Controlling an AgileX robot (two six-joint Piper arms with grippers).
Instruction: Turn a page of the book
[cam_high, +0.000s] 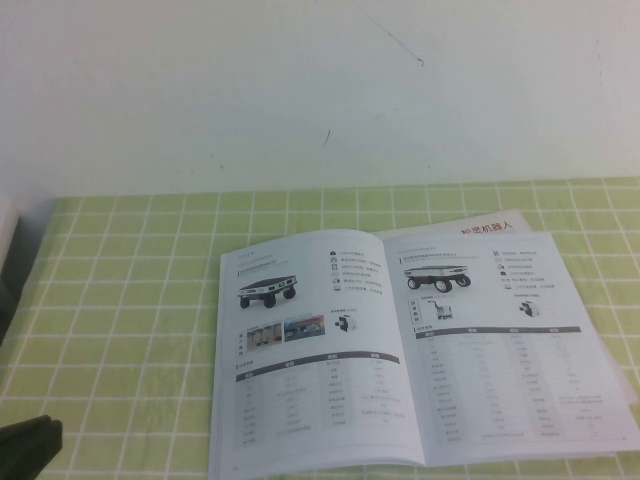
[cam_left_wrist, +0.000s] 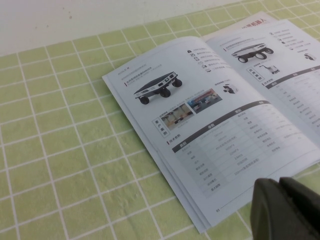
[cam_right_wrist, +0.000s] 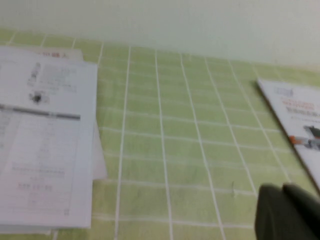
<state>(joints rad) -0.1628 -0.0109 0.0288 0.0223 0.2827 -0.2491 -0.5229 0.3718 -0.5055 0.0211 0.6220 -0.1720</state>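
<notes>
The book (cam_high: 400, 350) lies open on the green checked cloth. It shows two inner pages with wheeled-robot pictures and tables. It also shows in the left wrist view (cam_left_wrist: 225, 115), and its right page shows in the right wrist view (cam_right_wrist: 45, 140). A leaf with red Chinese characters (cam_high: 487, 228) peeks out beyond the right page's far edge; the cover photo is hidden. My left gripper (cam_left_wrist: 282, 187) is shut and empty, just off the book's near left corner, and shows dark in the high view (cam_high: 30, 440). My right gripper (cam_right_wrist: 280, 192) is shut and empty over bare cloth, to the right of the book.
Another white booklet with red print (cam_right_wrist: 297, 125) lies to the right of my right gripper, outside the high view. A white wall (cam_high: 320, 90) stands behind the table. A dark object (cam_high: 5, 260) sits at the left edge.
</notes>
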